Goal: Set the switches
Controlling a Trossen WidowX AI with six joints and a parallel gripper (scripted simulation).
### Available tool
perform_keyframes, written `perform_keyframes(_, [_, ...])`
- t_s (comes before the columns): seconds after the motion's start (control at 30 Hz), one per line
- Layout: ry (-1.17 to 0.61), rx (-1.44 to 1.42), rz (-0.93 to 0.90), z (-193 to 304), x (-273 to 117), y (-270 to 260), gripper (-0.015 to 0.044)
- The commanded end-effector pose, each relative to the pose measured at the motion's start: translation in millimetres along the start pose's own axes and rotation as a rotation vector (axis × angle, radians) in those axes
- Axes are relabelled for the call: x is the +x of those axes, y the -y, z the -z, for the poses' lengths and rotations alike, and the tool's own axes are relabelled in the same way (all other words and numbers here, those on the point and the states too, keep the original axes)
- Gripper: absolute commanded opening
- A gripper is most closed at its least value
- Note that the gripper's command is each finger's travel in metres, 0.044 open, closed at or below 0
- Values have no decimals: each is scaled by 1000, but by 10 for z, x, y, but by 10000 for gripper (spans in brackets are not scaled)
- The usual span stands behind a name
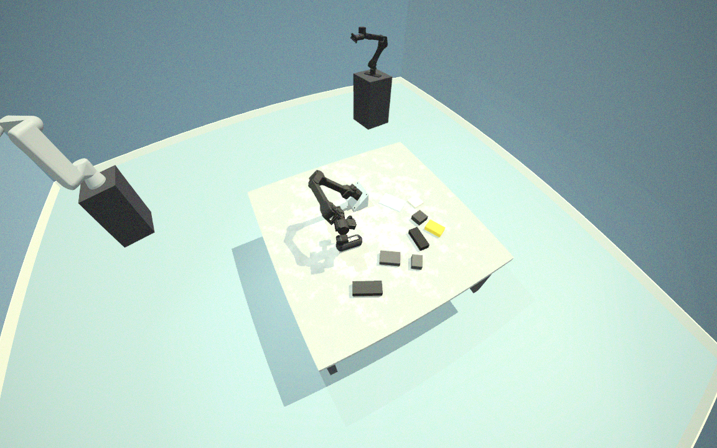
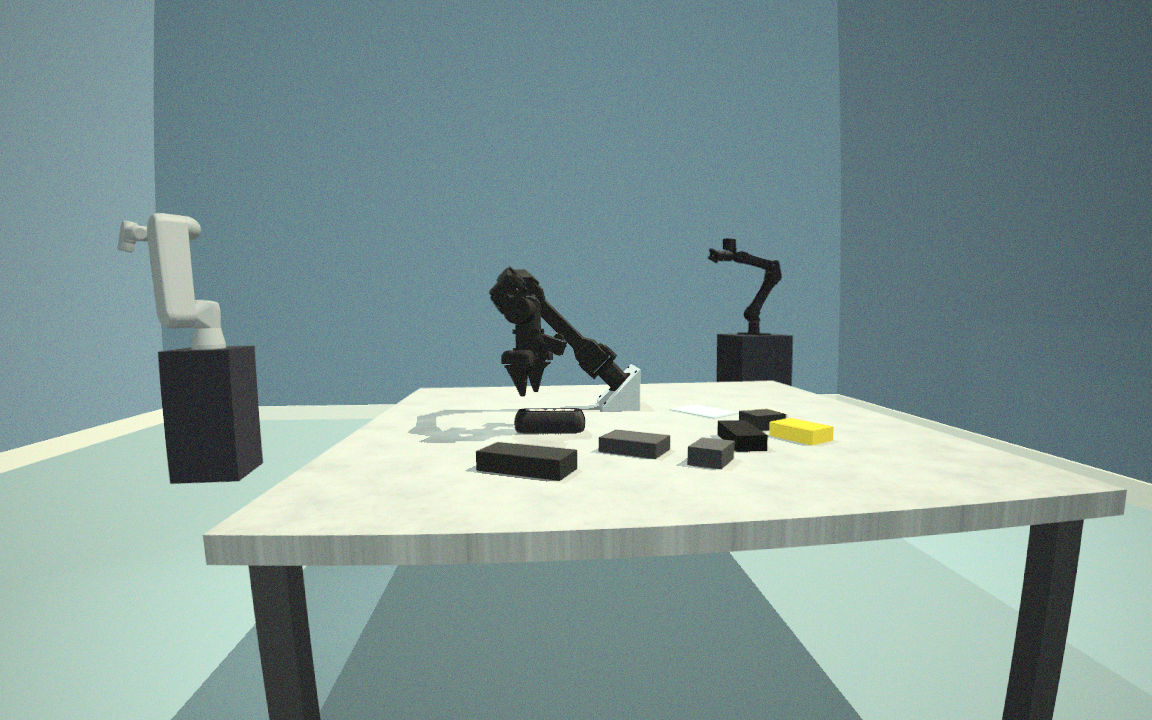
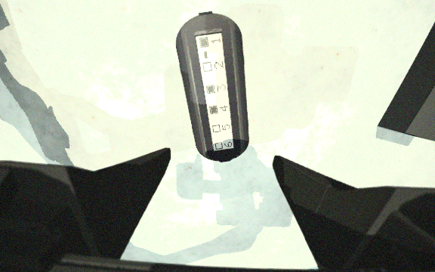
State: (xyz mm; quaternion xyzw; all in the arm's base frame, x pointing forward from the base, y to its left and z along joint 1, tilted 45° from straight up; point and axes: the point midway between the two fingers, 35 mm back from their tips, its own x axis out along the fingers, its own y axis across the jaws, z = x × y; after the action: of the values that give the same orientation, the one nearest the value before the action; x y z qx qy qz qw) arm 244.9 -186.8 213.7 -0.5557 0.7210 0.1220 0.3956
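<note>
Six-square label faceup on controller unit, claw fingers apart.

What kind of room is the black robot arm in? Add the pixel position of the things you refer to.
Maybe a robot lab: a black arm (image 1: 322, 195) (image 2: 562, 335) stands on a big table (image 1: 316, 328) (image 2: 669, 519), and a white arm (image 1: 43, 150) (image 2: 173, 268) stands on a dark pedestal (image 1: 116, 208) (image 2: 209, 416).

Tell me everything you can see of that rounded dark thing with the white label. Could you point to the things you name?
The controller unit (image 1: 356, 244) (image 2: 550, 421) (image 3: 239, 91) is dark grey, long and round-ended, plastic-looking. It lies label-up on the bench, so upside down. Squares 1, 3 and 4 are filled; 2, 5 and 6 empty. Its switches are hidden. The open end effector (image 1: 348, 240) (image 2: 530, 394) (image 3: 222, 156) is above it, apparently not touching.
</note>
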Motion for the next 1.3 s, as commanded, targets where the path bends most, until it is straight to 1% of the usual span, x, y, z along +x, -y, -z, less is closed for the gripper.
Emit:
perform_keyframes(0.0, [-12, -209, -44, 87, 14, 63, 440])
perform_keyframes(0.27, [-12, -208, -44, 86, 25, 63, 440])
perform_keyframes(1.27, [-13, -207, -43, 95, 507, 50, 440])
